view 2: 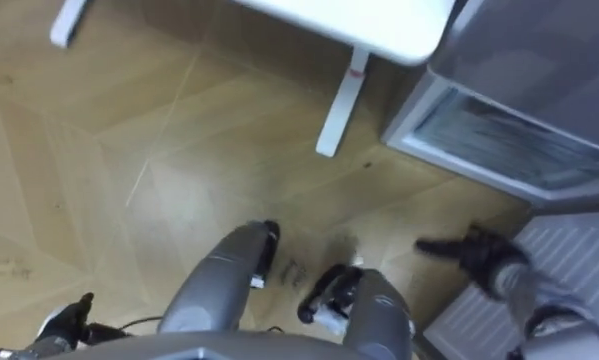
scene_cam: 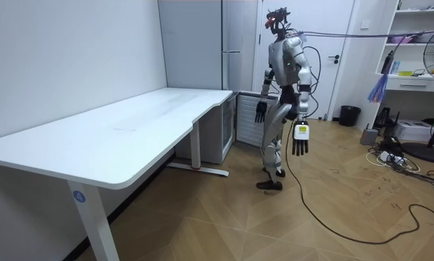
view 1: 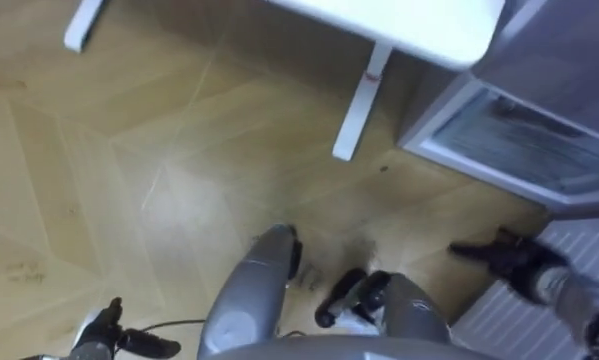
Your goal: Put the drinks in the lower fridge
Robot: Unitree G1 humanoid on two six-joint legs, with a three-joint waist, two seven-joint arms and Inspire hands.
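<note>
Lower fridge [view 1: 524,140] stands by the desk [view 1: 419,25] corner, door looks open, just fwd-right of robot. Where the drinks are, can't tell. Right hand [view 1: 509,258] & left hand [scene_cam: 300,143] hang slack, fingers loose, empty. Best approach imo: square up to fridge first.

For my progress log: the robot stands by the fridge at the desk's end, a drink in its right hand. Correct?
No: the right hand holds no drink; its fingers are straight and empty in the right eye view. It does stand by the fridge at the desk's end.
</note>
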